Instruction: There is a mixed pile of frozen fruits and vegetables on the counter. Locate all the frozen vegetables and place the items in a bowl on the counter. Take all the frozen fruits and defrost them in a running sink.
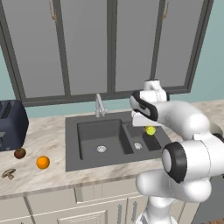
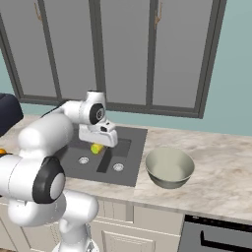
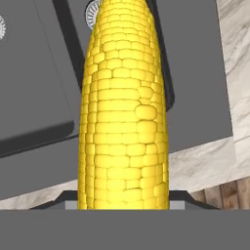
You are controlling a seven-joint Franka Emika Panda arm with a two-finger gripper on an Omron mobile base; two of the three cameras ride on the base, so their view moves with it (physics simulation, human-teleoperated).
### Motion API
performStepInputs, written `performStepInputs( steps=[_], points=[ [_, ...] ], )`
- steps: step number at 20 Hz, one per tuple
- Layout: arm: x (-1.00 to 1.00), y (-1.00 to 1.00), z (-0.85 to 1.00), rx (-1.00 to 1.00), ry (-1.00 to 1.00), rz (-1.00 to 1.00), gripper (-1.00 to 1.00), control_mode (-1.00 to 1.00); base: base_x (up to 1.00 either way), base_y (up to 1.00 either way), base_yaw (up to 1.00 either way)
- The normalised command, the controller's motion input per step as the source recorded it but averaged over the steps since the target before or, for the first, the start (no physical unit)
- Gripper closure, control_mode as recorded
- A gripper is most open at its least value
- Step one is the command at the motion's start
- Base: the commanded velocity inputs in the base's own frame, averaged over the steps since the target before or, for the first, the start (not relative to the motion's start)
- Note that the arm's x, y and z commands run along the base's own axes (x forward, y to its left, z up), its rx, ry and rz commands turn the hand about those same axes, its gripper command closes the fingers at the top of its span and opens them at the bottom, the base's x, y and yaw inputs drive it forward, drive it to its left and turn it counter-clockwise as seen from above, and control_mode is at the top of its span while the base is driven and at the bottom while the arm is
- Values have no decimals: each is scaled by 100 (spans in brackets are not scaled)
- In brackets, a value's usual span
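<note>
My gripper (image 1: 150, 127) is shut on the yellow corn cob (image 1: 150, 130), which hangs over the small right basin of the dark grey sink (image 1: 94, 131). In the hand view the corn cob (image 3: 124, 112) stands lengthwise up the middle, with the sink's (image 3: 195, 73) basins behind it. The right base view shows the gripper (image 2: 97, 145) with the corn cob (image 2: 97, 148) left of the pale grey-green bowl (image 2: 167, 180), which stands with nothing in it on the counter (image 2: 221, 167). The orange ball (image 1: 43, 162), dark brown fruit (image 1: 19, 153) and tan mushroom (image 1: 8, 173) lie on the counter left of the sink.
A dark blue toaster (image 1: 11, 124) stands at the back left of the counter. The silver faucet (image 1: 99, 106) rises behind the large basin. Grey wall cabinets hang above. A dark appliance front (image 2: 216, 236) sits under the counter at the right.
</note>
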Motion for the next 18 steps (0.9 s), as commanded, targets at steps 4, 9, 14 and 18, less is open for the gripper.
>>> performStepInputs(
  steps=[4, 9, 14, 18],
  points=[
    [0, -33, 24, -3, 2, -5, 100, -100, 0, 0, 0],
    [0, -35, 23, -2, 3, -5, 100, -100, 0, 0, 0],
    [0, -40, 18, -1, 4, -5, 100, -100, 0, 0, 0],
    [-3, -41, 16, -1, 3, -5, 100, -100, 0, 0, 0]
  ],
)
